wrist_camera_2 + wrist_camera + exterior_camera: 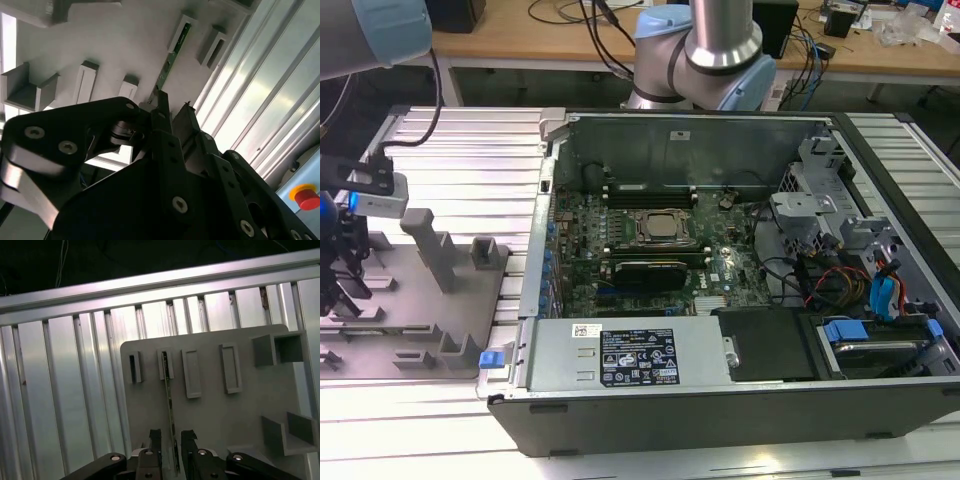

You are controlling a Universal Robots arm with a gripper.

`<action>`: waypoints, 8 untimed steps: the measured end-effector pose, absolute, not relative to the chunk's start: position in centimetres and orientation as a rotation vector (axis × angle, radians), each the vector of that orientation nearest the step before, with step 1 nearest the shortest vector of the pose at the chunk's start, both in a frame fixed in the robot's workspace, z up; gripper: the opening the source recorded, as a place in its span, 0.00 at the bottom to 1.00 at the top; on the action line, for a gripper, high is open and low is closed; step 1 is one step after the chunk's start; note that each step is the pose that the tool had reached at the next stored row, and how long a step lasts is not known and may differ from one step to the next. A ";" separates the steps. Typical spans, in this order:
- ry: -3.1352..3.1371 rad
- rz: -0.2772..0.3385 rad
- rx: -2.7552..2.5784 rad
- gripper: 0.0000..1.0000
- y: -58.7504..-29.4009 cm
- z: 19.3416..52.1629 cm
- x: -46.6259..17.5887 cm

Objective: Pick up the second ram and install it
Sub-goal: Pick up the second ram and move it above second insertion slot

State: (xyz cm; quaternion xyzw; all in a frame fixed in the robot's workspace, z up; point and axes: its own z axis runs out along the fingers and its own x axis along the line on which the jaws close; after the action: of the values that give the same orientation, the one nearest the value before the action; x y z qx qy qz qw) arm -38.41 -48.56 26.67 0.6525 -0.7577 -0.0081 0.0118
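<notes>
ribbed bench (60,390); grey fixture (210,415) stands the ram (169,400) on edge in a slot, leaving both faces free. gripper (171,432) straddles it, fingers narrowly apart, not yet pinching.

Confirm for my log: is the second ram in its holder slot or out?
In. The first wrist view shows the second ram on edge, one end in a slot of the grey holder, the open gripper straddling it.
</notes>
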 end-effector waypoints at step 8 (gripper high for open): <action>-2.344 -0.050 2.076 0.30 -49.3 25.3 -38.4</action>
State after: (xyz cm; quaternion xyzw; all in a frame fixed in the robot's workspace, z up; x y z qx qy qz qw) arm -38.41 -49.28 25.33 0.6629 -0.7485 -0.0159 0.0051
